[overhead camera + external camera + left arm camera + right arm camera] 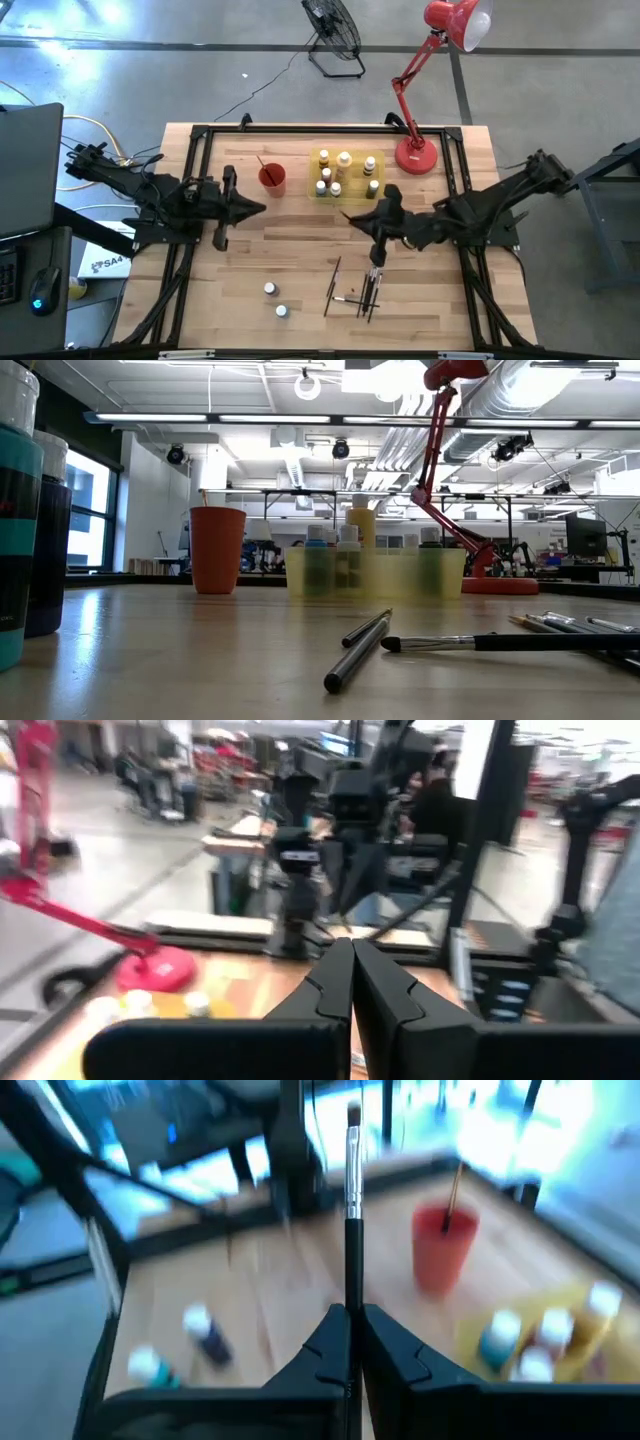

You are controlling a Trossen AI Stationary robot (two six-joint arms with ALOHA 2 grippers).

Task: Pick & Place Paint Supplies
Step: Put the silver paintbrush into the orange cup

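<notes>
Right gripper (350,1320) is clamped tight on a thin dark-handled paintbrush (351,1230), handle pinched btwn the two fingers, bristle end sticking out well past the tips; in the high view this gripper (352,217) sits over the mid table, just in front of the yellow tray (347,192), w/ the red cup (272,178) off to one side of the tray; cup has a thin stick standing in it

Left gripper (351,955) is fully closed w/ nothing btwn the fingers; it hangs over the left part of the table (300,255), near the red cup, fingers (255,208) pointing toward the middle

Tray holds a cluster of small bottles (344,160) w/ white or pale caps, all upright; low view shows them standing inside the translucent tray wall (375,572), cup just beside it

Two more bottles (270,289) stand apart on the near side of the table, close to each other, well away from the tray; several loose brushes (365,292) lie on the wood near the front, right of those two bottles; low view shows some of them (480,643) flat on the surface

Red desk lamp (417,155) stands at the far edge, right of the tray
</notes>
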